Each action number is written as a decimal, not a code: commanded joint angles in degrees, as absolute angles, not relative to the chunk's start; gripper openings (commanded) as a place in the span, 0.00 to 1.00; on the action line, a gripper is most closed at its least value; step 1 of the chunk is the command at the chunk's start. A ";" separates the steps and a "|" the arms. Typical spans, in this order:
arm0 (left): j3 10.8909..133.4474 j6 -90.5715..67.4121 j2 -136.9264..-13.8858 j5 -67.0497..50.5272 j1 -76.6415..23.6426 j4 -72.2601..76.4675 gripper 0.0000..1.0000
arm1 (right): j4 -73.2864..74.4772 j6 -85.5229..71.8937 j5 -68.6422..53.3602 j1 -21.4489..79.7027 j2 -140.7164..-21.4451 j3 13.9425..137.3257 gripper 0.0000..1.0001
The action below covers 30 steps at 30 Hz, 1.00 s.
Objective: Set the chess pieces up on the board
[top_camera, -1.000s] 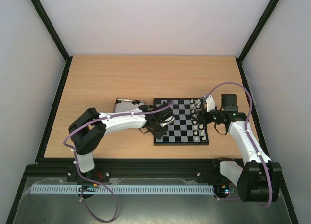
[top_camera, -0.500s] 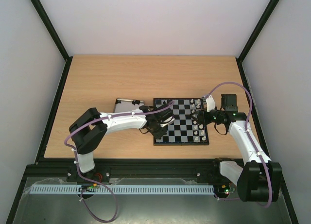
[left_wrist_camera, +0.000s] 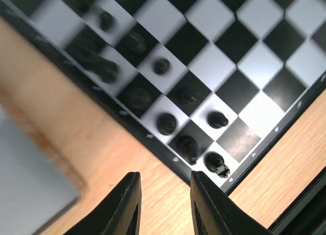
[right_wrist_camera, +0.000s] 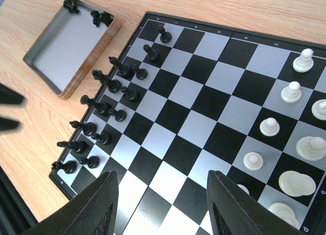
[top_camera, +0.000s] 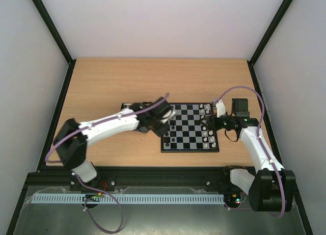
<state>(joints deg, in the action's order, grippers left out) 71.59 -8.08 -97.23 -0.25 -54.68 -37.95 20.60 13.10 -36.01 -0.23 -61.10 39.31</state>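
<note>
The board lies in the middle of the table. Several black chess pieces stand in two rows along its left edge; the left wrist view shows them blurred. A few black pieces lie in the far corner of the metal tray. My left gripper is open and empty over bare wood just off the board's left edge; the top view shows it near the middle of that edge. My right gripper is open and empty above the board's right edge, about midway along it.
White pieces stand in two rows along the board's right edge. The tray lies left of the board, mostly under my left arm in the top view. Black frame rails border the table.
My left gripper has moved from over the board's left near squares toward the far left corner and the tray, with the arm stretching out. The right arm has not moved.
</note>
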 commanded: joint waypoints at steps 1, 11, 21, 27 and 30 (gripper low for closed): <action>73.02 -11.21 -88.19 0.00 -47.14 -39.69 0.31 | 21.46 14.08 -37.88 0.00 -60.63 38.84 0.49; 70.65 -18.74 -92.82 0.43 -26.39 -36.78 0.25 | 21.55 14.06 -37.96 0.00 -60.69 38.93 0.49; 72.42 -21.21 -100.06 -1.58 -20.29 -33.01 0.32 | 21.45 14.06 -37.52 0.00 -59.99 38.85 0.49; 69.63 -25.55 -100.48 0.10 -18.06 -31.19 0.36 | 21.49 14.06 -37.43 0.00 -59.85 38.80 0.48; 68.99 -26.45 -100.96 0.00 -17.76 -29.10 0.37 | 21.49 14.06 -37.64 0.00 -60.00 38.85 0.49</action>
<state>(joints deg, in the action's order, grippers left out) 70.22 -23.46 -100.49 -0.80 -18.76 -31.59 20.60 13.10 -36.67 -0.23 -60.80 39.31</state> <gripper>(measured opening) 0.368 0.486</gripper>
